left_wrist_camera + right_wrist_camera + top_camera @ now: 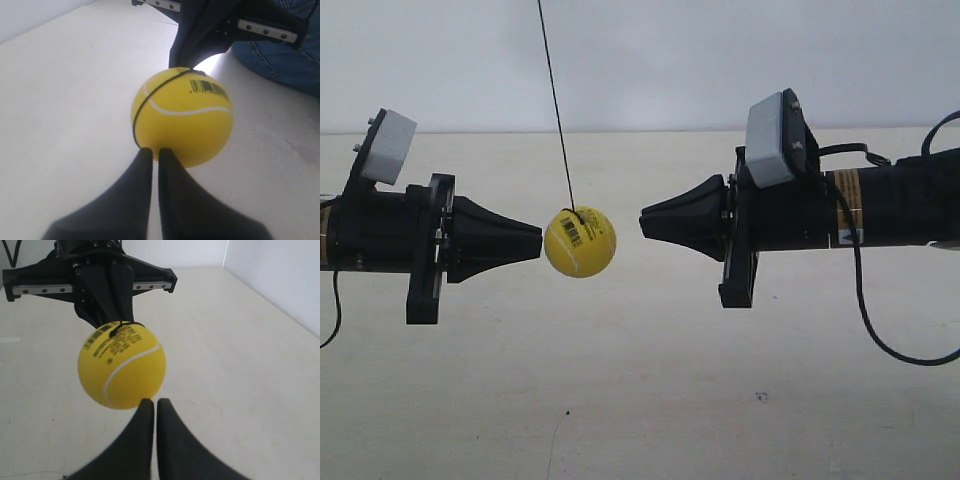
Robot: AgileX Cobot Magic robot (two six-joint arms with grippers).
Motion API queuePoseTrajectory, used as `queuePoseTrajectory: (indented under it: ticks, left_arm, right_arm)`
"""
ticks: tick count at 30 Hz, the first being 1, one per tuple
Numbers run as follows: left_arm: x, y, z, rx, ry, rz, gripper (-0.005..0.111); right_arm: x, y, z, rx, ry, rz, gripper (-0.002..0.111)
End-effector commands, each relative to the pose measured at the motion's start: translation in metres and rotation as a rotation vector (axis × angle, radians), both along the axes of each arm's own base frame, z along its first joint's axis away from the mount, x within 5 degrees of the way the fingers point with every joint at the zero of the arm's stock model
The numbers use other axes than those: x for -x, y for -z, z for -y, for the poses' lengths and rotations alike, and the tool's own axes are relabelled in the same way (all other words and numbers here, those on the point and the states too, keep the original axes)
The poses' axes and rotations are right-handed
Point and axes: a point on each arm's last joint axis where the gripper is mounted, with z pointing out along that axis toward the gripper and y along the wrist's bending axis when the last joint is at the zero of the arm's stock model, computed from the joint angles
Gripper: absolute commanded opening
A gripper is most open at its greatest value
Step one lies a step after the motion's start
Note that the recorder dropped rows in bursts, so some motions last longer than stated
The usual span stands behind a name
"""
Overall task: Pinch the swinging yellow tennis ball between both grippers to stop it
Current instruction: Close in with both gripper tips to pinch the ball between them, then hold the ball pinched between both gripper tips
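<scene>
The yellow tennis ball (580,242) hangs on a thin black string (556,100) between two black cone-tipped grippers. My left gripper (538,243), at the exterior view's left, is shut with its tip at or touching the ball's side. In the left wrist view the ball (182,117) fills the space just past the shut tips (154,150). My right gripper (643,217) is shut too, a short gap from the ball and slightly higher. The right wrist view shows the ball (121,365) off to one side of the shut tips (153,401).
Below lies a pale tabletop (640,400), with a white wall (640,60) behind. A black cable (880,335) loops down from the arm at the exterior view's right. Blue jeans (280,55) show beyond the table in the left wrist view.
</scene>
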Motion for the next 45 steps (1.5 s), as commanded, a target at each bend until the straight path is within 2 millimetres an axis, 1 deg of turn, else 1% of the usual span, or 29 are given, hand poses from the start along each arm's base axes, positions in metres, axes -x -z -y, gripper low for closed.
queuePoseTrajectory:
  ticks: [1, 7, 14, 22, 29, 45]
  left_arm:
    - [-0.001, -0.001, 0.001, 0.013, 0.003, 0.002, 0.005]
    - [-0.001, -0.001, 0.001, 0.013, 0.003, 0.002, 0.005]
    - [-0.001, -0.001, 0.001, 0.012, 0.004, 0.002, 0.005]
    - [-0.001, -0.001, 0.001, 0.012, 0.004, 0.002, 0.005]
    - [-0.001, -0.001, 0.001, 0.012, 0.004, 0.002, 0.005]
    - [-0.001, 0.0, 0.001, 0.012, 0.004, 0.0, 0.005]
  right_arm:
    - [0.0, -0.001, -0.002, -0.011, -0.007, 0.005, 0.0]
    - [-0.002, 0.005, -0.003, -0.018, -0.014, -0.016, 0.0]
    - [-0.008, 0.014, -0.01, -0.033, -0.048, -0.056, 0.0]
    - [-0.001, 0.014, -0.02, -0.035, -0.093, -0.065, 0.0]
    - [0.005, 0.016, -0.037, 0.01, -0.114, -0.052, 0.0]
    - [-0.001, 0.021, -0.036, 0.063, -0.039, -0.032, 0.0]
